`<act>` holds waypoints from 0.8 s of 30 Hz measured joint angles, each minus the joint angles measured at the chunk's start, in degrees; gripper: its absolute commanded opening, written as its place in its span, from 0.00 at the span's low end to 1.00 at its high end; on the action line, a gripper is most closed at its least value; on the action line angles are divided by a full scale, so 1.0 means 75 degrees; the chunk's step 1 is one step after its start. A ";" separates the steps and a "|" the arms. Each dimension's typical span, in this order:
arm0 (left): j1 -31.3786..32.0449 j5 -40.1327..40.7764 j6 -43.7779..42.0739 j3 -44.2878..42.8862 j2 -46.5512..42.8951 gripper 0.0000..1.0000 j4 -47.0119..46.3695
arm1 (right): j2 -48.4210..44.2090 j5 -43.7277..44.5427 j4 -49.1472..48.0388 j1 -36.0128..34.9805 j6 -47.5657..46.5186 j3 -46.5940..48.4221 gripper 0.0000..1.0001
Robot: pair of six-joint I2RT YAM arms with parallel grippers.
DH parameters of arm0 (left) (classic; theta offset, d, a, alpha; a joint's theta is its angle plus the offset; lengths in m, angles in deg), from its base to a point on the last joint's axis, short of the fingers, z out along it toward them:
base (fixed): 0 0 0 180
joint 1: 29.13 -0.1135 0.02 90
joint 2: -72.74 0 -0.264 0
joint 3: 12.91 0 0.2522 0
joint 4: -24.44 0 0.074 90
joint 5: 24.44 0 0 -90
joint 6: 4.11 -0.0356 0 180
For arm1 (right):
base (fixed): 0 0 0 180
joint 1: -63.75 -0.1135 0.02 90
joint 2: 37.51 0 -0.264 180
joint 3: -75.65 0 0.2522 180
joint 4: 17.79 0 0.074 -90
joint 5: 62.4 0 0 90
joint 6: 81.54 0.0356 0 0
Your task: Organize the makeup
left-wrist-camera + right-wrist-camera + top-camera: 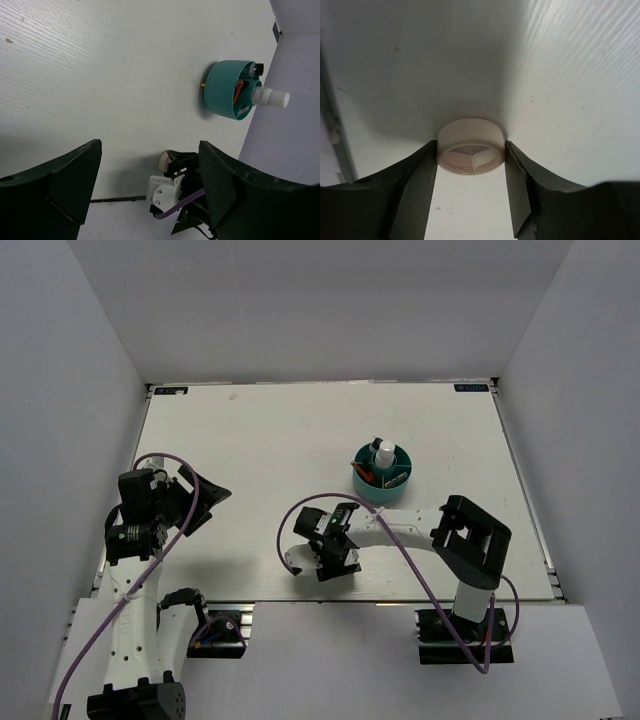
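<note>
The right pincer (471, 150) is clasped on the round compact (470, 136), one finger pressed to each side. The compact is held tipped above the worktop (570, 100), near the front edge, and the sideways grip suits its shallow rim. The teal cup (220, 90) stands well apart, with the bottle (270, 96) and a red stick (240, 91) already in it. It is probably where the compact goes next. The left pincer (150, 146) hangs spread and empty, out of the way.

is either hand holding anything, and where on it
The right hand grips the round compact by its opposite side walls; the left hand holds nothing.
</note>
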 measured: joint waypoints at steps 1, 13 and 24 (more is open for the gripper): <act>0.0000 0.0000 0.0000 0.0000 0.0000 0.88 0.0003 | -0.0006 -0.0221 0.0009 0.0058 0.0055 0.0064 0.19; 0.0000 0.0000 -0.0055 -0.0026 -0.0181 0.88 0.0163 | -0.2716 -0.3337 -0.1880 0.2442 0.1434 -0.0189 0.00; 0.0000 -0.0041 -0.0061 -0.0026 -0.0286 0.88 0.0143 | -0.6816 -0.3363 -0.5348 0.4398 0.3453 -0.3908 0.00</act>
